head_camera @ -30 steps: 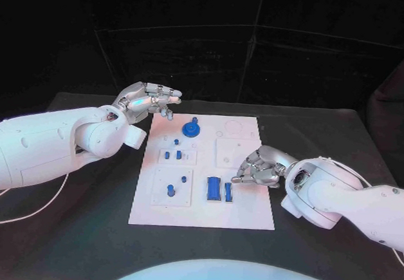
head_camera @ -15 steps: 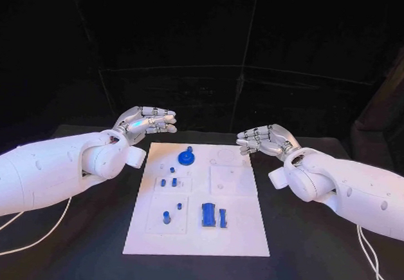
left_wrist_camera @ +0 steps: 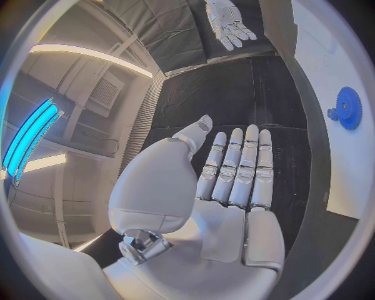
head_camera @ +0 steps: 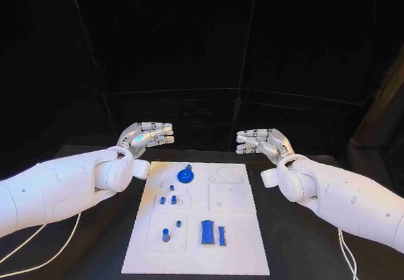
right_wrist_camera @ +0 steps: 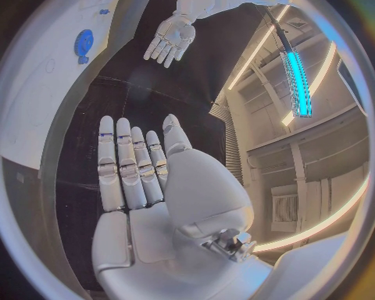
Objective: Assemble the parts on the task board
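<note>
Both hands raised beyond task board [head_camera: 199,243] far edge: left hand [head_camera: 147,136], right hand [head_camera: 262,143], fingers extended, empty.

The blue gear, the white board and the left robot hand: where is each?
blue gear [head_camera: 186,175], head view, its round face.
white board [head_camera: 245,259], head view, bare near corner.
left robot hand [left_wrist_camera: 234,169], left wrist view, its fingers.

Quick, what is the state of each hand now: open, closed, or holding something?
Left hand: open, fingers straight, holding nothing.
Right hand: open, fingers straight, holding nothing.

Dim dark scene; wrist views fisheye-warped.
</note>
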Robot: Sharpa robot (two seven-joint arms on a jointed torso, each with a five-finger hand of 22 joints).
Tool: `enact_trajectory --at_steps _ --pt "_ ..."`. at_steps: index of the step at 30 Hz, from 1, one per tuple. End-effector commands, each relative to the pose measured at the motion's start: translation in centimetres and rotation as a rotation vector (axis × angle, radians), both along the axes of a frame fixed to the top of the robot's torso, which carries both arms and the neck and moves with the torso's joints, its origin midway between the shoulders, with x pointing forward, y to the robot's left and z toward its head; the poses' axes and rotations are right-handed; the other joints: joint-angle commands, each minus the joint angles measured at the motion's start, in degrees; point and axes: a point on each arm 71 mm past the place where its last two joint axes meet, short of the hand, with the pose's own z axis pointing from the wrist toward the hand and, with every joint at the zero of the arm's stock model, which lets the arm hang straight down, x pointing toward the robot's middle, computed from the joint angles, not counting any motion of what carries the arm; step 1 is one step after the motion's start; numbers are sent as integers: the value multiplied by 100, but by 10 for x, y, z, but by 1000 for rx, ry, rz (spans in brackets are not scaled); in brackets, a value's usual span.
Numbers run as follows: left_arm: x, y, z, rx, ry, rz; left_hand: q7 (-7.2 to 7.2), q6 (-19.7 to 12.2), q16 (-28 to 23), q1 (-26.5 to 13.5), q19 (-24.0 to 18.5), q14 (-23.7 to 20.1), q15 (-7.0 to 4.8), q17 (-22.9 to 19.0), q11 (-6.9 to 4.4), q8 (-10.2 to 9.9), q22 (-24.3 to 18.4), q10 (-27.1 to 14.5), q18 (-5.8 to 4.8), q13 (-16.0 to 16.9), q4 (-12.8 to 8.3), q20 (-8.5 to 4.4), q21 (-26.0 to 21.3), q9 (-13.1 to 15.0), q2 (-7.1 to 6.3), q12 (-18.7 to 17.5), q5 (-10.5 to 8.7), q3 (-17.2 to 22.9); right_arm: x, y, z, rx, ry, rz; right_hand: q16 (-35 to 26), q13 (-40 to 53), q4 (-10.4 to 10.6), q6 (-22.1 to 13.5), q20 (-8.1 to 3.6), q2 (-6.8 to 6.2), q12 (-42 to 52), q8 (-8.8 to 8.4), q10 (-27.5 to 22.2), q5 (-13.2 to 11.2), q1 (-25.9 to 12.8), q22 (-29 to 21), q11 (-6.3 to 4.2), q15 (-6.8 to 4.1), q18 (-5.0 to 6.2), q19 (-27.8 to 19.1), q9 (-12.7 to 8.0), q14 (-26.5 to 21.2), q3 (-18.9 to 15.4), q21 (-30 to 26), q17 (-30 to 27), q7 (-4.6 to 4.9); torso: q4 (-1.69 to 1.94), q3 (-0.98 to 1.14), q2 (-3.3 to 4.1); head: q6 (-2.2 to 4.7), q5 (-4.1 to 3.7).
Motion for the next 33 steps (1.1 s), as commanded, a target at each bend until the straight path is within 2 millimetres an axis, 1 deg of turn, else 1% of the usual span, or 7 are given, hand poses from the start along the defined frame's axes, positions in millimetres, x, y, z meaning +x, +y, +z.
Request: enact_trajectory --at_steps 1,16,17,19,23,24,33 --pt "0 1 0 3 -1 0 -289 -1727 -330 -2262 -1399 -1725 -280 -481 -314 -554 -471 -1785 -303 -343 288 -487 -579 -364 196 -280 -442 -540 -1 0 0 -2 0 -3 -408 -355 182 -1760 -395 -268 -387 -370 -1955 -290 -2570 -393 -274 -596 -293 -1960 -569 -2140 418 -267 -372 -349 0 -1 -1 3 -1" --pt "-44 -28 1 64 -10 106 -924 -3471 -1038 -4551 -2816 -3470 -886 -481 -1000 -554 -942 -3586 -519 -343 288 -974 -579 -364 196 -872 -442 -1081 -48 20 8 97 12 -166 -408 -355 182 -3526 -773 -852 -387 -370 -3906 -897 -5116 -393 -848 -596 -515 -3934 -569 -4290 851 -834 -372 -697 77 21 -72 210 82" --pt "-49 -31 3 70 -13 118 -924 -3577 -1038 -4691 -2905 -3578 -886 -481 -1000 -554 -970 -3701 -580 -343 288 -1004 -579 -364 196 -872 -442 -1113 -54 22 9 104 17 -182 -408 -355 182 -3597 -790 -852 -387 -370 -3985 -897 -5218 -393 -848 -596 -515 -4012 -569 -4376 870 -834 -372 -1107 77 21 -72 210 82" --pt "-58 -35 5 81 -18 137 -924 -3707 -1038 -4859 -3009 -3706 -886 -481 -1000 -554 -1005 -3835 -581 -343 288 -1041 -579 -364 196 -872 -442 -1156 -62 25 10 114 26 -208 -408 -355 182 -3761 -1220 -852 -387 -370 -4167 -897 -5452 -393 -848 -596 -530 -4193 -569 -4575 903 -834 -372 -1107 77 21 -72 210 82" --pt "-73 -42 10 99 -28 169 -924 -3975 -1038 -5214 -3230 -3978 -886 -481 -1000 -554 -1076 -4115 -1012 -343 288 -1117 -579 -364 196 -872 -442 -1238 -76 29 13 126 42 -246 -408 -355 182 -4038 -1220 -852 -387 -370 -4475 -897 -5852 -393 -848 -596 -577 -4504 -569 -4915 1357 -834 -372 -1107 77 21 -72 210 82" --pt "-76 -43 11 102 -30 175 -924 -4032 -1038 -5292 -3277 -4038 -886 -481 -1000 -554 -1487 -4176 -1012 -343 288 -1134 -579 -364 196 -872 -442 -1248 -79 30 13 127 45 -253 -408 -355 182 -4105 -1220 -852 -387 -370 -4545 -897 -5945 -393 -848 -596 -979 -4579 -569 -4993 1357 -834 -372 -1107 77 21 -72 210 82" --pt "-88 -48 16 115 -40 201 -924 -4495 -1038 -5892 -3634 -4496 -886 -481 -1000 -554 -1487 -4649 -1012 -343 288 -1548 -579 -364 196 -872 -442 -1709 -87 32 15 132 56 -274 -408 -355 182 -4567 -1220 -852 -387 -370 -5053 -897 -6608 -393 -848 -596 -979 -5093 -569 -5555 1357 -834 -372 -1107 77 21 -72 210 82"
